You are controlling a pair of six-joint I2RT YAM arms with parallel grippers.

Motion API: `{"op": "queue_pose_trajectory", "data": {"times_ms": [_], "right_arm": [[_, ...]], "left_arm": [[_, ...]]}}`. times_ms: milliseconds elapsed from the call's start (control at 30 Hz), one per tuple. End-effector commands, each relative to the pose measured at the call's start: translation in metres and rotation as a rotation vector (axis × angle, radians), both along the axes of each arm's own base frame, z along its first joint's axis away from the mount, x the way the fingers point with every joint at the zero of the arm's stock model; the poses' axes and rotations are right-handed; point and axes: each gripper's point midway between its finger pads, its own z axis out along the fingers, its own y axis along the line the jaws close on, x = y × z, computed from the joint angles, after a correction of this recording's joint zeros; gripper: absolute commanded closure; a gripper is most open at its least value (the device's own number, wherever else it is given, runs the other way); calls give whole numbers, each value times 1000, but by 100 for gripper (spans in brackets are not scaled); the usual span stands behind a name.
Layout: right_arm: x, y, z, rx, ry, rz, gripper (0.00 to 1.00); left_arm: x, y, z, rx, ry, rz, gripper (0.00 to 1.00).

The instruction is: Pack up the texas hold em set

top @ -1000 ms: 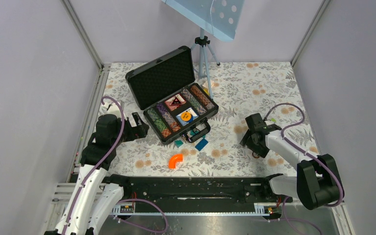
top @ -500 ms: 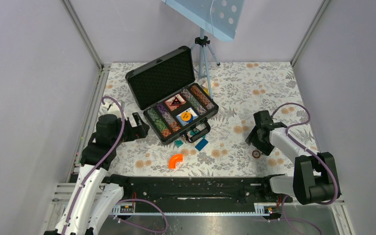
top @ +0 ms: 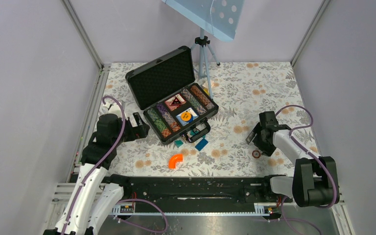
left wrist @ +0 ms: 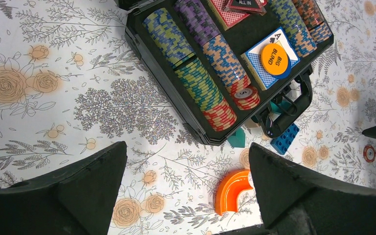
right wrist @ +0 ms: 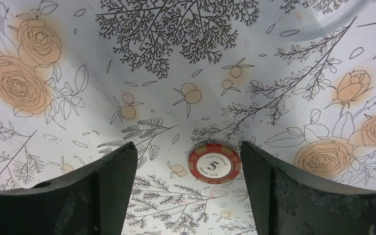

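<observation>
Top external: floral table (top: 254, 88), black briefcase (top: 162, 78) sits open at centre-left, foam lid tilted back, handle (left wrist: 289, 105) facing the arms. Left gripper (left wrist: 186, 147) hovers just left of the case, jaws wide, nothing between them. Right gripper (right wrist: 187, 144) is well apart from the case on the right side, pointing down at the table, jaws wide too, holding nothing. Inside the case: rows of striped chips (left wrist: 196, 78) lying on edge in the tray slots, red deck (left wrist: 230, 12) at the lid end, blue deck (left wrist: 262, 66) nearer the handle with an orange Big Blind button (left wrist: 274, 59) on top. Outside it: orange curved piece (left wrist: 232, 191) flat on the table in front of the case, blue block (left wrist: 284, 139) and teal block (left wrist: 236, 138) just beside the handle. One loose chip (right wrist: 214, 163), red, marked 5, lies flat on the table between the right gripper's fingers, touching neither, not packed yet.
</observation>
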Motion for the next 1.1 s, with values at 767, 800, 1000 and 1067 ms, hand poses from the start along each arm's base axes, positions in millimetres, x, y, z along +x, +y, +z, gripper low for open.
{"op": "queue_pose_trajectory", "data": {"times_ms": [767, 800, 1000, 1067], "right_arm": [[-18, 40, -6, 83, 16, 176, 38], [-19, 41, -4, 61, 21, 192, 39], [-30, 40, -4, -9, 56, 217, 39], [-37, 34, -5, -32, 69, 208, 39]], "left_arm": [[9, -4, 7, 2, -43, -22, 6], [9, -4, 7, 1, -45, -22, 6], [8, -4, 9, -1, -52, -23, 6], [8, -5, 9, -2, -53, -26, 6]]}}
